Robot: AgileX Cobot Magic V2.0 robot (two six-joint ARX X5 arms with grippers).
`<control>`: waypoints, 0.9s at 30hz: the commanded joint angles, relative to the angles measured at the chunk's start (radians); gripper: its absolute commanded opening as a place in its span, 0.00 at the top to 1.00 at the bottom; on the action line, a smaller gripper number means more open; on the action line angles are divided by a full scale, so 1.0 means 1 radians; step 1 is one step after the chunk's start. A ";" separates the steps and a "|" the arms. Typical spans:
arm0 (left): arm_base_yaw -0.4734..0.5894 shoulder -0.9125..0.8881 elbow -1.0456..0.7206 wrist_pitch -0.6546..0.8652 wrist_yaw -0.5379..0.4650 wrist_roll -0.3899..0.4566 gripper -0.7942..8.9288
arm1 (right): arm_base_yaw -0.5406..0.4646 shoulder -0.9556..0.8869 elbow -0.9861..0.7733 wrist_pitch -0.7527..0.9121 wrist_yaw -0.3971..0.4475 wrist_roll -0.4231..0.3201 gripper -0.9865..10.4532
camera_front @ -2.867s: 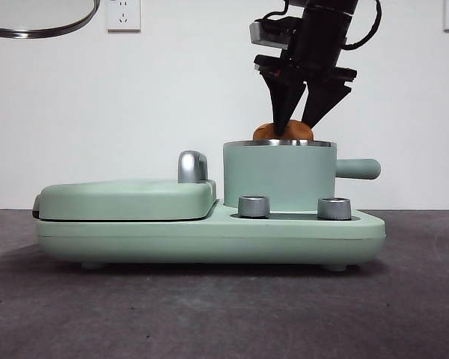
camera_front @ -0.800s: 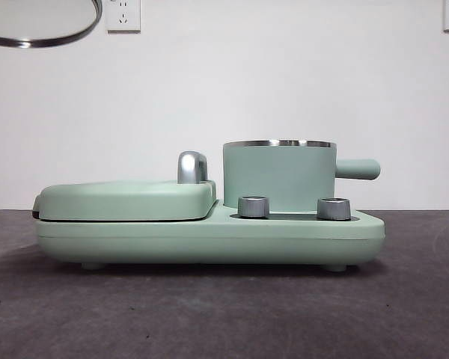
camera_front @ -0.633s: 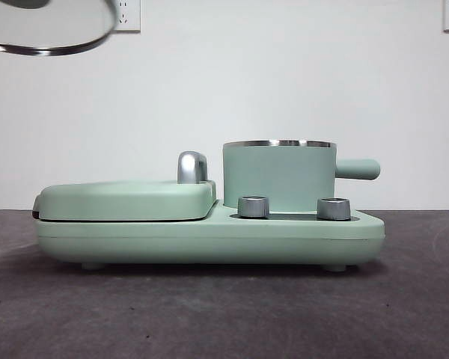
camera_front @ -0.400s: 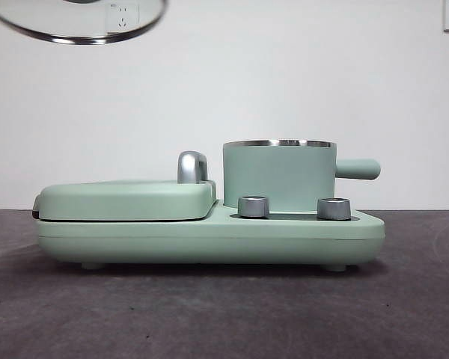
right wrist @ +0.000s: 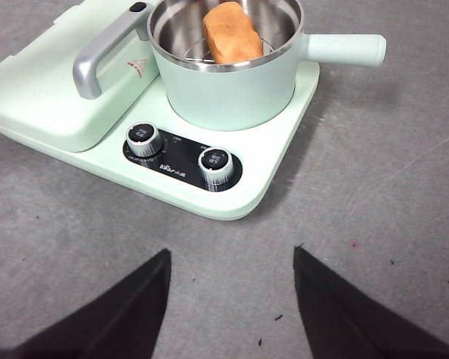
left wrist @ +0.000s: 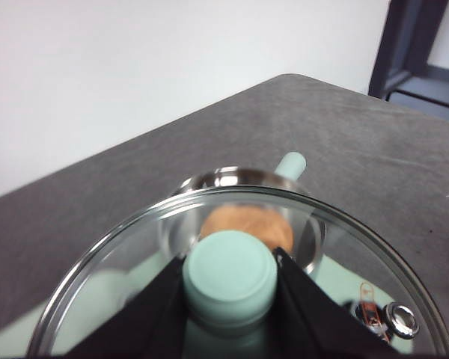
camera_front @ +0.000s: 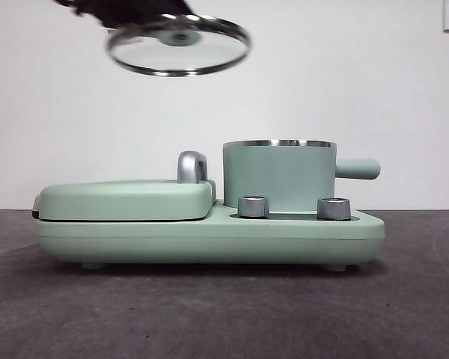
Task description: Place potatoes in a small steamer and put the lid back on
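The mint-green small steamer (camera_front: 278,176) stands on the right of its base, side handle pointing right. An orange-brown potato (right wrist: 232,32) lies inside it on a wire rack and also shows through the glass in the left wrist view (left wrist: 247,224). The clear glass lid (camera_front: 178,46) hangs tilted in the air, up and to the left of the steamer. My left gripper (left wrist: 230,277) is shut on the lid's green knob (left wrist: 230,271). My right gripper (right wrist: 232,258) is open, drawn back above the table in front of the appliance.
The flat green griddle cover (camera_front: 127,198) with a steel handle (camera_front: 192,166) fills the left of the base. Two steel dials (camera_front: 254,206) sit in front of the steamer. Dark grey table (camera_front: 224,314) lies around the appliance.
The lid has travelled from the top left corner rightward and a little down, toward the steamer. Earlier, the right gripper was at the pot with the potato; it has since withdrawn.
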 commanded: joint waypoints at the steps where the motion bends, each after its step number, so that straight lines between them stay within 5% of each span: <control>1: -0.024 0.105 0.117 0.034 0.002 0.049 0.91 | 0.006 0.002 0.005 0.005 0.004 0.013 0.70; 13: -0.071 0.484 0.465 0.046 0.003 0.093 0.91 | 0.006 0.002 0.005 0.005 0.006 0.018 0.70; 27: -0.072 0.639 0.504 0.165 0.034 0.088 0.91 | 0.006 0.002 0.005 0.005 0.006 0.026 0.70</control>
